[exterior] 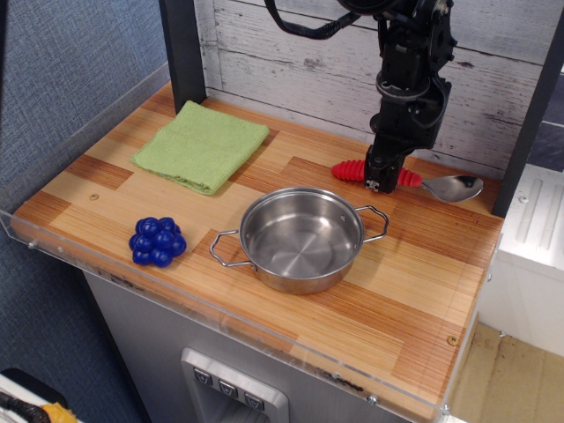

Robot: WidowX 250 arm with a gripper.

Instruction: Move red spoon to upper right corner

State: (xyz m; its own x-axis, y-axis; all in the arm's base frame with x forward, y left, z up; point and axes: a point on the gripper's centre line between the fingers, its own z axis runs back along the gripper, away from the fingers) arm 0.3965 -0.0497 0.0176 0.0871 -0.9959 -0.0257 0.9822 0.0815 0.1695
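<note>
The red spoon [351, 168] has a ribbed red handle and a silver bowl [454, 187]. It lies level, at or just above the wood, by the back wall in the upper right corner [471, 211] of the striped wooden tabletop. My gripper [379, 176] comes down from above and is shut on the middle of the red handle. Its black fingers hide that part. The spoon's bowl points right, close to the dark post.
A steel pot [300, 280] with two handles stands just in front of the spoon. A green towel [201, 145] lies at the back left and a blue bumpy ball [158, 241] at the front left. Dark posts [529, 115] stand at the back corners. Clear plastic edges the table.
</note>
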